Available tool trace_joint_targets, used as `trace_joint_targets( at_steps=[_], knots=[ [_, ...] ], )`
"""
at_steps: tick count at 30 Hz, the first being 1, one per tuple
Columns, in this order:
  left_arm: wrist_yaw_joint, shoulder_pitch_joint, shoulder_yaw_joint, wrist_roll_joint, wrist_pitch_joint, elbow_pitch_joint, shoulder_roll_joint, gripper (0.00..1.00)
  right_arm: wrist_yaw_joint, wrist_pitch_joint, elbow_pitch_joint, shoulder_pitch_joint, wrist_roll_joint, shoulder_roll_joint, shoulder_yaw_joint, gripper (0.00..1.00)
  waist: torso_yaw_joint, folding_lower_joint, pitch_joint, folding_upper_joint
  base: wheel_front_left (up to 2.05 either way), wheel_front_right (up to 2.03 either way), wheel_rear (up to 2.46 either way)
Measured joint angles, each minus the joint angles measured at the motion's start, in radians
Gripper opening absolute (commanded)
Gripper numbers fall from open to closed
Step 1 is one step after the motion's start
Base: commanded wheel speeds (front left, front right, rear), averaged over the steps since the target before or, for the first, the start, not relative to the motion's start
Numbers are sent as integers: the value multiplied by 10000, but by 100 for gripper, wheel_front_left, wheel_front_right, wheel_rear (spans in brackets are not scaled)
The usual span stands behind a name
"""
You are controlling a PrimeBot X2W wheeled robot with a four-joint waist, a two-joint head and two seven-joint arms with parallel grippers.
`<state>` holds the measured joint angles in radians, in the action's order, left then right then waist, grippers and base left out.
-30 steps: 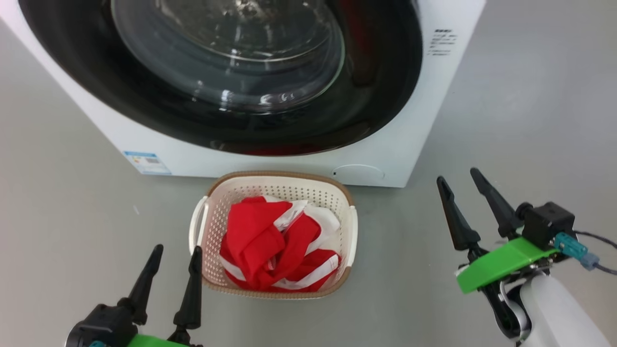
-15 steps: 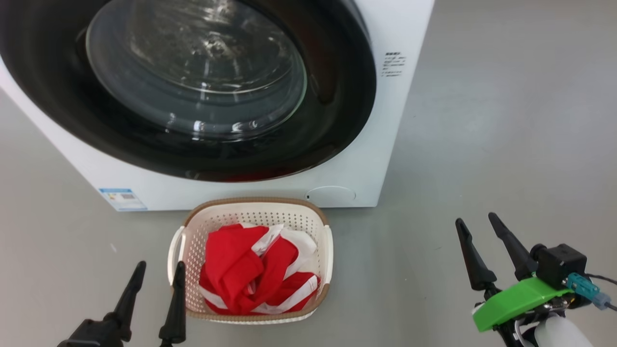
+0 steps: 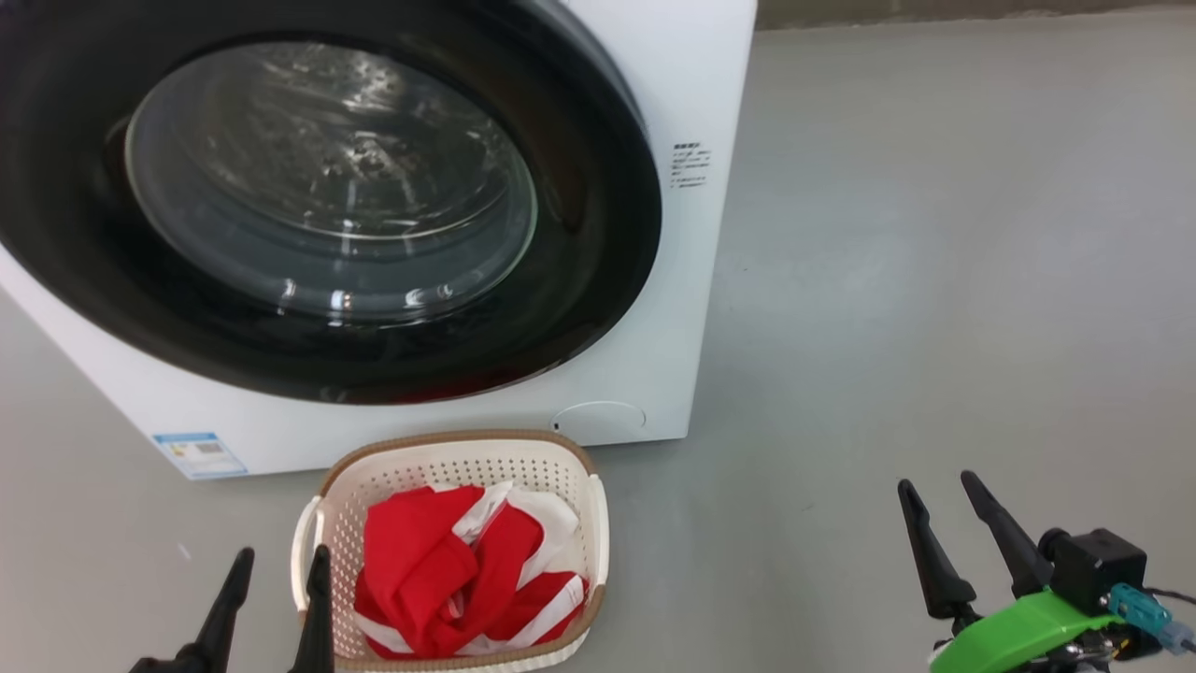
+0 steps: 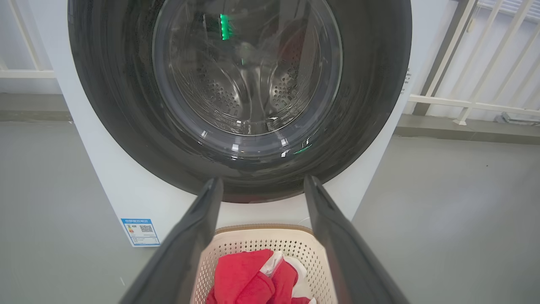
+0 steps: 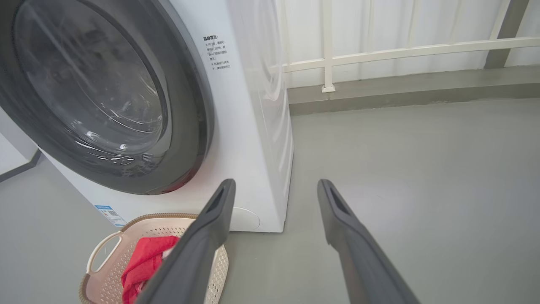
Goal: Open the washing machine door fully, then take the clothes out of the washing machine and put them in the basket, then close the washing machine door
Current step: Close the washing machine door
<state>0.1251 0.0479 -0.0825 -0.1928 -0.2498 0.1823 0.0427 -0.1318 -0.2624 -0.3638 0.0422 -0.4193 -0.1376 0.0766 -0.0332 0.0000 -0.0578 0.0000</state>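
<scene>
Upper left of the head view: big white boxy front-loading washing machine (image 3: 654,374). Its round door, a glossy black ring around bulging clear glass (image 3: 327,187), sits flush against the front, i.e. closed. Left wrist view shows the perforated steel drum (image 4: 211,93) through the glass. Small blue label (image 3: 199,453) at the machine's lower left corner. Round white cap (image 3: 598,418) at its lower right. Block of black print (image 3: 690,165) on the right margin of the front panel.

Bottom centre: small cream perforated plastic basket with a brown woven-look rim (image 3: 458,437). It stands on the grey floor (image 3: 888,280) just in front of the machine, with no visible gap between them. Bright red clothes with white stripes, plus a white piece (image 3: 439,579), lie bunched inside and fill most of it.

Left pincer (image 3: 283,553) at lower left: fingers spread, nothing between them. One finger overlaps the basket's left handle in the picture; can't tell if it touches. The left wrist view looks between the fingers at basket and door.

Right pincer (image 3: 935,479) at lower right: fingers spread, nothing gripped, over bare floor well right of the basket. Green bracket (image 3: 1028,626) sits behind the fingers. Right wrist view has a white railing (image 5: 379,52) across the top, beyond the machine.
</scene>
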Motion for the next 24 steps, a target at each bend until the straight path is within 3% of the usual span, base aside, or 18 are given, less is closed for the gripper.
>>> trace_joint_targets(
  at_steps=[24],
  knots=[
    [0, 516, -399, 102, 0, -142, 6, 100, 0, 44, 222, -824, 157, 86, -575, 100, -355, 0, 436, 0, 0, 0, 0]
  ],
)
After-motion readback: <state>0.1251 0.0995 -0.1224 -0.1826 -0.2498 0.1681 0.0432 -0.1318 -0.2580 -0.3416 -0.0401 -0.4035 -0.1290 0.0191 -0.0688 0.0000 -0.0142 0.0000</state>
